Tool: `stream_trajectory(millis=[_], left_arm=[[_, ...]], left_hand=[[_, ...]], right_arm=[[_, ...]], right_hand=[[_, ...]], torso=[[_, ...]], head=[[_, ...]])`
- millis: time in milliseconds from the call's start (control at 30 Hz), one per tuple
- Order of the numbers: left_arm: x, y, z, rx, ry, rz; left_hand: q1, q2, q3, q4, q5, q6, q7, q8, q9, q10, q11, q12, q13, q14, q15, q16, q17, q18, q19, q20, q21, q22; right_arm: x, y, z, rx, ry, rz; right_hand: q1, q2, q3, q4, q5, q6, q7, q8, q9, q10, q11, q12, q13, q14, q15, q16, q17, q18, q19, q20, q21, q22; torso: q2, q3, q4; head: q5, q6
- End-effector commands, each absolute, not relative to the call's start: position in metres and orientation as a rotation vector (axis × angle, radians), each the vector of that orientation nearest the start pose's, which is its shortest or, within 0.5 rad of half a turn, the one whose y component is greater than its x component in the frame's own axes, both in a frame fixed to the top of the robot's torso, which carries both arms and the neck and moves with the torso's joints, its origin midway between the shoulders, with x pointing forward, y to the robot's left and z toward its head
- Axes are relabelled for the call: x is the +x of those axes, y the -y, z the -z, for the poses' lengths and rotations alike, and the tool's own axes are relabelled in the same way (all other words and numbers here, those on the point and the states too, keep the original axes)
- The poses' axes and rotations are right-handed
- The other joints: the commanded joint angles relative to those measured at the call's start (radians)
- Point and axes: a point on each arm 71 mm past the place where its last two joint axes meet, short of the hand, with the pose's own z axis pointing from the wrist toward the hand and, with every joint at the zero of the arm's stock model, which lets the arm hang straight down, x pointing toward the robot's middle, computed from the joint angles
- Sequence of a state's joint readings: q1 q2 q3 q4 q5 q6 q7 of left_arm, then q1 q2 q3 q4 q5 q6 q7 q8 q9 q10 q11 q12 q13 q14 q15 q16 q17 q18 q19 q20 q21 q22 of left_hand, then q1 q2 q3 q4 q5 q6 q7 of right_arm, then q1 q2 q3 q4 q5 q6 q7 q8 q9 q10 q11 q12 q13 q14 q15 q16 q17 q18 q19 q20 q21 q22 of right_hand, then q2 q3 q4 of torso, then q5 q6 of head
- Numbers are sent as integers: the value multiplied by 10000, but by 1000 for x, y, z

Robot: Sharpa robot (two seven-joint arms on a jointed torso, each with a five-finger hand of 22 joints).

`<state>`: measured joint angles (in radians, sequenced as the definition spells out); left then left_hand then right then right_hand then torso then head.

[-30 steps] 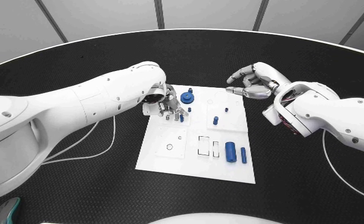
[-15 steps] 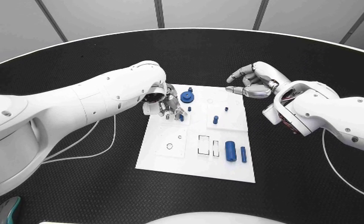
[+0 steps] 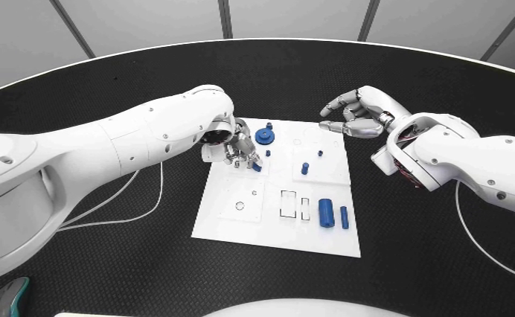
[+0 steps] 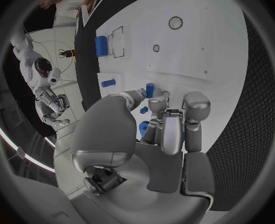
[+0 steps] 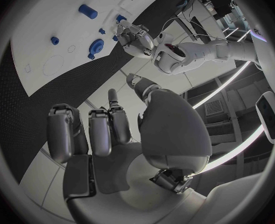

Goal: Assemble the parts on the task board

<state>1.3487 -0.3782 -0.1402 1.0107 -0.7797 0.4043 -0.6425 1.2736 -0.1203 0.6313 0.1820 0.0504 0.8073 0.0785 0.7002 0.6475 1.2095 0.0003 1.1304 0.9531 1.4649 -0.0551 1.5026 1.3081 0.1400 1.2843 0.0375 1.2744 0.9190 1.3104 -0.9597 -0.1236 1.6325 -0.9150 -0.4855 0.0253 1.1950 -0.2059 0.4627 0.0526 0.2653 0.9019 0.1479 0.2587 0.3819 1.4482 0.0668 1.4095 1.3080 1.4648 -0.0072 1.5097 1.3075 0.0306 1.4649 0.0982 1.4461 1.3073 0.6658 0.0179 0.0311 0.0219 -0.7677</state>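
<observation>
Head view: we see the white board (image 3: 281,190) in the middle of the black table (image 3: 129,257). Our left hand (image 3: 238,149) is down over the board's far left part, its fingers curled around a small blue peg (image 3: 257,167); the pinch itself is too small to make out here. Just right of that hand sits a round blue part (image 3: 264,136), with a small peg (image 3: 269,153) near it. Farther right stand another small peg (image 3: 321,155) and a short cylinder (image 3: 305,170). On the near right part of the board lie a thick cylinder (image 3: 325,209) and a thin rod (image 3: 344,218), side by side, just right of two rectangular slots (image 3: 289,205). Our right hand (image 3: 354,117) hovers beyond the board's far right corner, fingers curled, nothing in it.

Left wrist view: the left hand (image 4: 165,124) has its fingertips (image 4: 157,100) closed on the blue peg (image 4: 150,90), right at the board (image 4: 206,40). A blue piece (image 4: 144,128) shows between the fingers and the palm.

Right wrist view: the right hand (image 5: 112,129) is empty, its fingers partly curled, apart from one another, above the table beside the board (image 5: 44,30). The round part (image 5: 95,47) and the left hand (image 5: 137,37) show across the board.
</observation>
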Motion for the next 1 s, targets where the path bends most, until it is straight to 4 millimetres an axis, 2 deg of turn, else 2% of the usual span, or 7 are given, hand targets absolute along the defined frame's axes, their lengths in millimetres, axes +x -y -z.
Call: stream_trajectory(millis=[33,233,333,567,600,700,1000], left_arm=[[550,-123,215,-2194,-25992,3253],[551,-125,215,-2441,-25873,3543],[550,-127,214,-2713,-25821,3848],[548,-136,212,-3436,-25430,4489],[548,-139,212,-3562,-25333,4577],[548,-145,211,-3842,-25088,4728],[546,-153,209,-3883,-24547,4740]], left_hand=[[-214,-59,794,-596,22,-147,7,47,85,-34,33,-97,-85,737,-38,42,1481,-168,-52,1,38,19],[-461,-128,1767,-1354,166,-288,89,227,358,-64,82,-202,-229,737,1,41,1480,-172,-58,36,78,57],[-727,-204,2155,-1664,1048,-298,153,343,519,-56,138,-224,-281,738,38,43,1484,-176,-54,71,121,96],[-1005,-271,2404,-1912,1822,-199,141,454,670,49,114,-139,-224,739,26,48,1490,-183,-32,82,191,176],[-1083,-348,2466,-1995,2345,-120,122,504,725,116,89,-81,-169,740,9,50,1494,-196,10,69,247,262],[-1189,-450,2509,-2102,2873,-3,78,542,787,297,55,88,18,745,-30,57,1506,-220,84,43,347,417],[-1333,-633,2517,-2256,3758,268,-9,501,847,619,-33,362,347,747,-109,56,1509,-257,187,-25,504,650]], right_arm=[[475,234,149,3207,-15778,-9078],[475,234,149,3215,-15771,-9063],[475,235,149,3223,-15769,-9050],[476,237,149,3254,-15749,-8992],[476,237,149,3260,-15744,-8980],[476,238,149,3274,-15735,-8955],[476,240,149,3298,-15722,-8915]], right_hand=[[20,43,9,46,41,-47,15,59,10,-4,-35,1,1231,739,-46,-24,1392,90,304,-66,-47,1294],[20,43,9,46,41,-47,15,59,10,-4,-35,1,1231,739,-46,-24,1392,90,304,-66,-47,1294],[21,43,11,48,57,-51,16,66,11,0,-35,6,1235,740,-46,-24,1394,88,309,-67,-42,1301],[21,43,11,48,57,-51,16,66,11,0,-35,6,1235,740,-46,-24,1394,88,309,-67,-42,1301],[21,43,11,48,57,-51,16,66,11,0,-35,6,1235,740,-46,-24,1394,88,309,-67,-42,1301],[21,43,11,48,57,-51,16,66,11,0,-35,6,1235,740,-46,-24,1394,88,309,-67,-42,1301],[14,38,9,54,75,-58,18,73,12,-7,-33,-4,1226,739,-46,-26,1391,89,308,-68,-45,1298]], torso=[[-2,3,-3],[-2,-3,3],[-7,0,7],[-25,2,24],[-27,2,25],[-30,4,37],[-27,13,23]], head=[[12,-13],[4,-14],[10,-15],[15,-32],[19,-34],[18,-35],[65,-53]])
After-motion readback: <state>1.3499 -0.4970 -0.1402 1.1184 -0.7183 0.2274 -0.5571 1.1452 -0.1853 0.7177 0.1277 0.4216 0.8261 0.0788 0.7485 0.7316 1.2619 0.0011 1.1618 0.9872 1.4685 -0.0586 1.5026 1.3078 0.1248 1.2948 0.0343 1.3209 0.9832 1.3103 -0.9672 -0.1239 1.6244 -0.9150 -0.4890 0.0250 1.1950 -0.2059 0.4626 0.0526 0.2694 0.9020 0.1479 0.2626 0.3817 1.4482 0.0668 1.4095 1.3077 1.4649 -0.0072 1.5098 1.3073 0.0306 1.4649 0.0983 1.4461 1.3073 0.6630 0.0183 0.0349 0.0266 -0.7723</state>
